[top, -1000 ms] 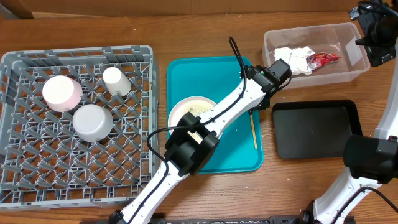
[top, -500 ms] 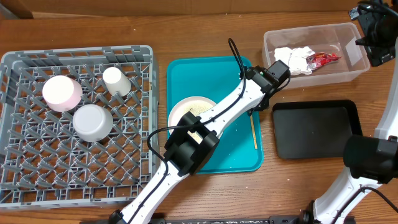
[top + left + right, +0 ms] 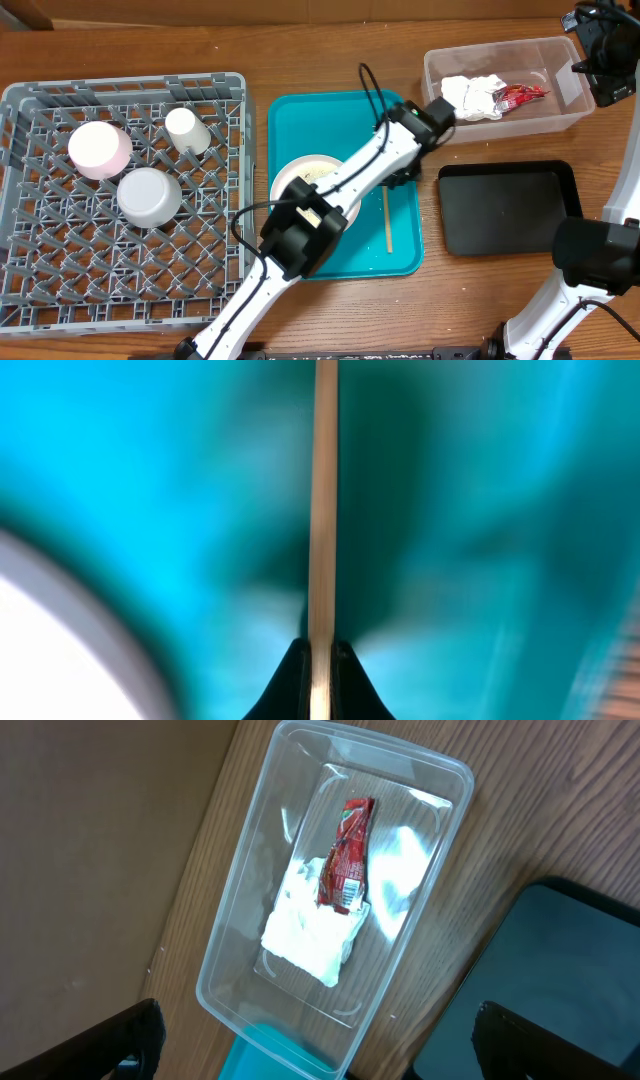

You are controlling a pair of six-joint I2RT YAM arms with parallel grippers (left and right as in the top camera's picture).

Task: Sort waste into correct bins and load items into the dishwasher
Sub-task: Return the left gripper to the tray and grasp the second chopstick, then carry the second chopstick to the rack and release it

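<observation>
We found the left gripper [image 3: 322,650] pressed tight on one wooden chopstick [image 3: 387,220], which ran over the teal tray [image 3: 300,120] just right of the white plate [image 3: 295,180]. The right gripper [image 3: 315,1020] hung with its fingers spread wide above the clear tub [image 3: 440,780], where the crumpled napkin [image 3: 305,930] lay with the red wrapper [image 3: 347,855] partly on top of it. In the grey dish rack [image 3: 60,270] we saw the pinkish cup [image 3: 98,148], the small cup [image 3: 183,130] and the bowl [image 3: 149,196], and the black tray [image 3: 505,210] sat beside the teal one.
</observation>
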